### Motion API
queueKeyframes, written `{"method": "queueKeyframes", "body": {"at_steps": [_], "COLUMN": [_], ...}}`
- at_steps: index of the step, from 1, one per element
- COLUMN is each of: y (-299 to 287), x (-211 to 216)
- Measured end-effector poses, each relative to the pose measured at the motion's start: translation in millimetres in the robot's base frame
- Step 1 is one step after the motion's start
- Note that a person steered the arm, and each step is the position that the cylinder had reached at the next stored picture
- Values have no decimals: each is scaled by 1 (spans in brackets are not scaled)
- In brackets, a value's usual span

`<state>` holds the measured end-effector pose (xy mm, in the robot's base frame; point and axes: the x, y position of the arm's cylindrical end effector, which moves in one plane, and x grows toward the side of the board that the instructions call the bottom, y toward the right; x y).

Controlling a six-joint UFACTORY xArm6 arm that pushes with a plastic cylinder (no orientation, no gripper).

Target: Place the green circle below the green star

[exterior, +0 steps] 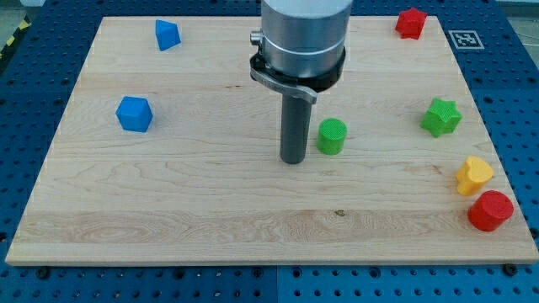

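The green circle (332, 136) stands near the middle of the wooden board. The green star (441, 117) sits to the view's right of it, near the board's right edge, slightly higher in the view. My tip (293, 160) rests on the board just to the view's left of the green circle, with a small gap between them. The rod hangs from the grey arm housing (303, 38) at the view's top centre.
A yellow block (474, 175) and a red round block (490, 210) lie below the green star at the right edge. A red block (411, 23) sits at top right. Two blue blocks (168, 34) (134, 114) lie at the left.
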<state>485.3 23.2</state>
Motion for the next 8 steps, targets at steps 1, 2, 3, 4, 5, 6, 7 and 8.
{"method": "queueKeyframes", "body": {"at_steps": [1,2,3,4,5,6,7,8], "y": [2,28,40,40,33,38,65,80], "x": [-8,-8,-8,-8,-32,-41,-41,-41]}}
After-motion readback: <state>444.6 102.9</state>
